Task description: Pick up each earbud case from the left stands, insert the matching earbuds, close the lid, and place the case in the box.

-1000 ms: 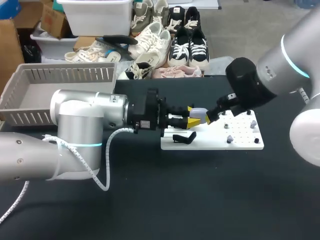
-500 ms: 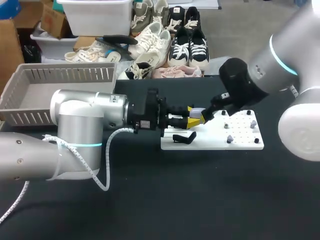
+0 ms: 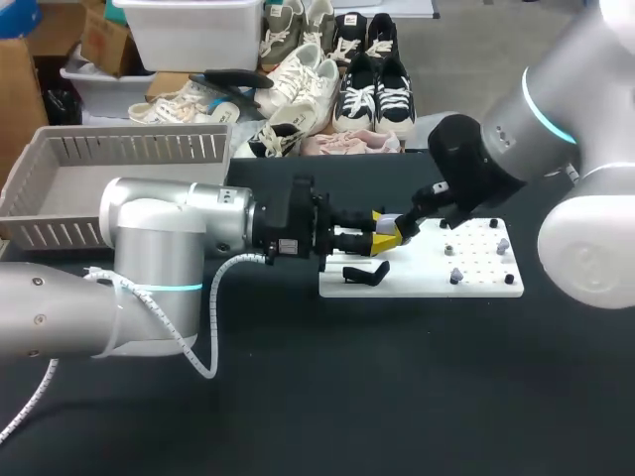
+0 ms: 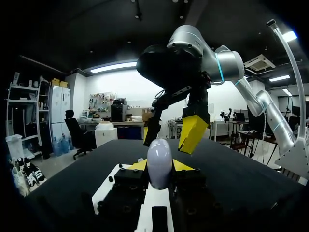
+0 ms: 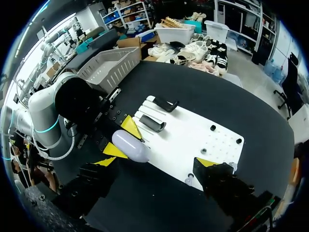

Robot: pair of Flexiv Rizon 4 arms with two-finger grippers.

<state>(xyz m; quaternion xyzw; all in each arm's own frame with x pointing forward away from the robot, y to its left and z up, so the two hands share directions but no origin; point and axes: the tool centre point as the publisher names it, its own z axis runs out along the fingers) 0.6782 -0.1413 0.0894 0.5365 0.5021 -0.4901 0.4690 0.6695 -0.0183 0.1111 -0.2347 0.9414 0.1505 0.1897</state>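
One pale earbud case (image 3: 391, 222) sits at frame centre, clamped between the left gripper's (image 3: 383, 238) yellow tips above the table (image 3: 298, 397).

The right gripper (image 3: 410, 226) hangs just over the case with its fingers spread wide, touching nothing. The right wrist view shows two black stands (image 5: 166, 104) on the white board (image 5: 193, 140). The head view shows only one, the other being hidden. About four small grey pieces (image 3: 455, 276), possibly earbuds, dot the board's right half. One grey box (image 3: 60, 188) stands at upper left. Since a second ago the right arm has swung left, closer over the case.
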